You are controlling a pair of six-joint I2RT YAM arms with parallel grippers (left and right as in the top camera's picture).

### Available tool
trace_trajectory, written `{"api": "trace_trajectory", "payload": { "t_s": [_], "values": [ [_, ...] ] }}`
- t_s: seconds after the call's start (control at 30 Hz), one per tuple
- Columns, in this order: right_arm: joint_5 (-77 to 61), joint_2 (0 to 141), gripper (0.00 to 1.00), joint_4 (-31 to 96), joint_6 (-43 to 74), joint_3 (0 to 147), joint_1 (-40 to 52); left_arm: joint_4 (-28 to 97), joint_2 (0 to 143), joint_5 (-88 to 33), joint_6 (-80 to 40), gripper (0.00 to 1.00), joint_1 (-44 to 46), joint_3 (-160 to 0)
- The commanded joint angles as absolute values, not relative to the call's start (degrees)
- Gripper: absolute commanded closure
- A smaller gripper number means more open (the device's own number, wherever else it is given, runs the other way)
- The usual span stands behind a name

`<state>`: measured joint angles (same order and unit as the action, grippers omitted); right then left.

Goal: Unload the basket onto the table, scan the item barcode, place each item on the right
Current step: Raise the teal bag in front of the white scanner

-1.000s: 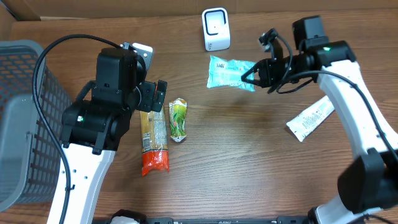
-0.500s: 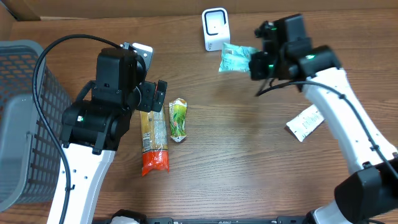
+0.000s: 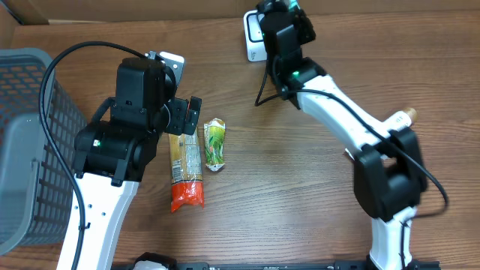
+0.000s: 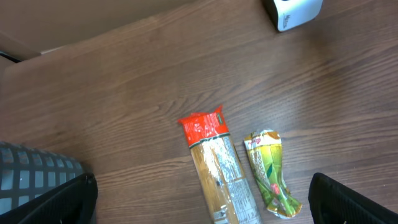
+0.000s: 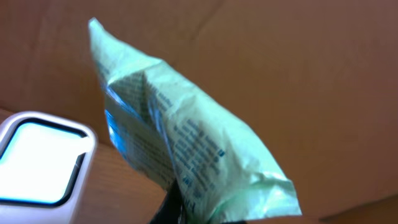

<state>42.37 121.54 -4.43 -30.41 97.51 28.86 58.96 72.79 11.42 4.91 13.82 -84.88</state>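
Right gripper (image 5: pixel 198 214) clamped on pale green packet (image 5: pixel 180 155), up in the air just beside white scanner (image 5: pixel 37 165).
Printed side of packet toward wrist camera, cardboard wall (image 5: pixel 280 62) behind. Left gripper (image 3: pixel 192 115) spread wide, empty, over pasta pack (image 3: pixel 185 169) and green sachet (image 3: pixel 215 144) on wooden table (image 3: pixel 285 187).

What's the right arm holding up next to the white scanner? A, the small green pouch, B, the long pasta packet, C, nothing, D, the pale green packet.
D: the right wrist view shows the pale green packet held up beside the white scanner, while the pasta packet and small green pouch lie on the table.
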Motion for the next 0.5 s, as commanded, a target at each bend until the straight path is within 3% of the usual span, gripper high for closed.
{"api": "trace_trajectory", "payload": {
  "t_s": [0.0, 0.23, 0.47],
  "values": [
    [42.68, 125.29, 0.96, -13.43, -54.04, 98.85, 28.86, 58.89, 73.08, 12.01, 5.80, 0.00, 13.52, -85.34],
    [35.24, 131.81, 0.96, -21.12, -77.08, 98.85, 28.86, 58.92, 73.08, 12.01, 5.80, 0.00, 13.52, -85.34],
    [37.87, 132.79, 0.96, -24.77, -78.30, 98.76, 28.86, 58.92, 73.08, 12.01, 5.80, 0.00, 13.52, -85.34]
  ]
}}
